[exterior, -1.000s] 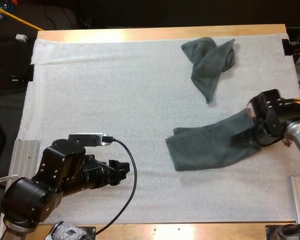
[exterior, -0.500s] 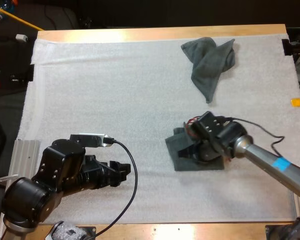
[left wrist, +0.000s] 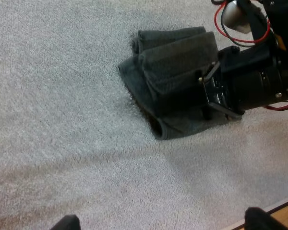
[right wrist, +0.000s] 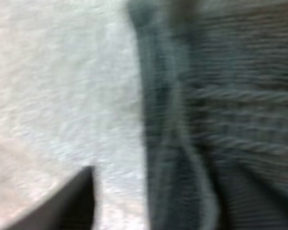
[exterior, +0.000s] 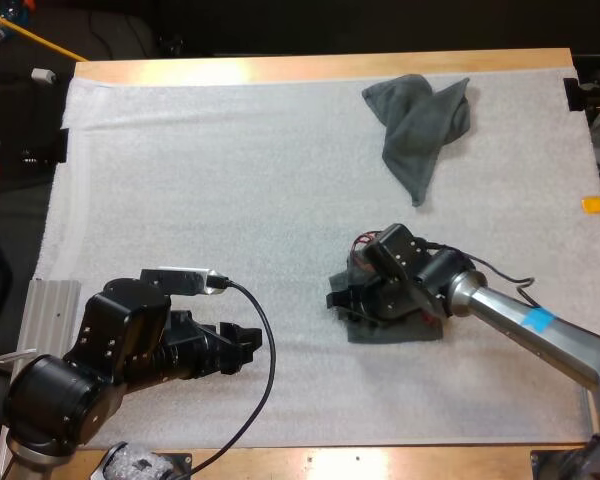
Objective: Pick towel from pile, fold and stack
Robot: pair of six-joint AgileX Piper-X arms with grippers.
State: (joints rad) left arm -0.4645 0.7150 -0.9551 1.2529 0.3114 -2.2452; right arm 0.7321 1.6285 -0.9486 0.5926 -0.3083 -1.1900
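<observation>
A wooden table (exterior: 320, 66), with a glare of light along its far edge, carries a white mat (exterior: 230, 200) over nearly all of its top. Ribbed metal rails (exterior: 52, 310) flank its near corners, and dark floor (exterior: 10, 220) lies beside its left edge.

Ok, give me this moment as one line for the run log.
step: fold | right gripper: at folded towel | left gripper: fingers open, off towels | crumpled towel: far right of mat

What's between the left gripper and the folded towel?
Only bare white mat. The high view shows it from the left gripper across to the folded towel; the left wrist view shows the same bare mat in front of the towel.
</observation>
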